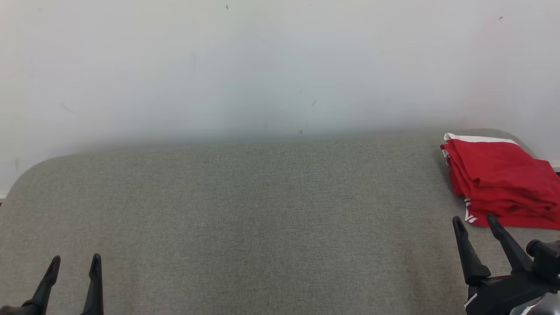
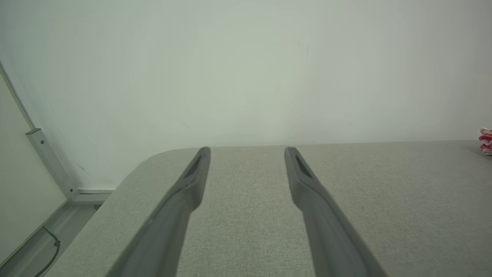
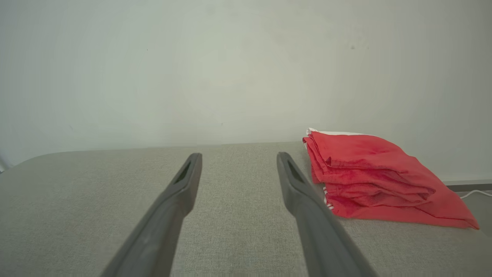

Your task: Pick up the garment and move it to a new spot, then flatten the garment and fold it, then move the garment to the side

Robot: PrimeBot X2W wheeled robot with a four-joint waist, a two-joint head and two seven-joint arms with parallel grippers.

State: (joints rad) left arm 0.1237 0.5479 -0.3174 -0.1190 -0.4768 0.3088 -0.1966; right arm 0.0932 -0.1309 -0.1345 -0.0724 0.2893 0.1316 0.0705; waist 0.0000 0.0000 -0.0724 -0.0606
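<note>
Both the left end effector [image 1: 75, 259] and right end effector [image 1: 474, 218] gape empty.

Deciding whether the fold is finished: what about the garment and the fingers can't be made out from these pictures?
Head view: the red garment runs off the right edge, so its right side is cut off.
Left wrist view: a sliver of it at the right edge, too small to judge.
Right wrist view: one of the right fingers covers its near left corner.
Every view: the folded layers hide what kind of garment it is.
</note>
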